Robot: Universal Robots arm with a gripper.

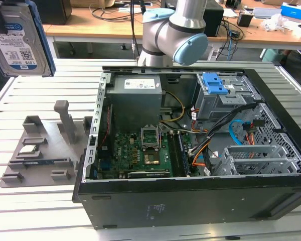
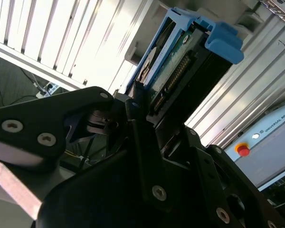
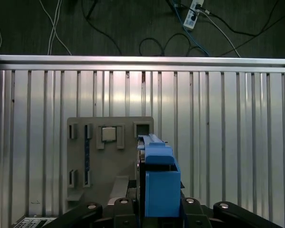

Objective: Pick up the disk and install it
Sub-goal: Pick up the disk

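Tool [image 3: 157,210] clamps one disk [image 1: 17,42] above one grey fixture plate [image 1: 45,150].

The disk [image 1: 16,45] is silver with a white-and-blue label striped with black barcodes. Its caddy [image 3: 161,190] is bright blue, and in the second wrist view its circuit board [image 2: 178,57] is green. The ribbed table [image 1: 40,85] is pale silver, the fixture plate [image 1: 45,150] is plain grey, and the black computer case [image 1: 190,201] holds a green motherboard [image 1: 140,150] and a blue latch [image 1: 214,83].
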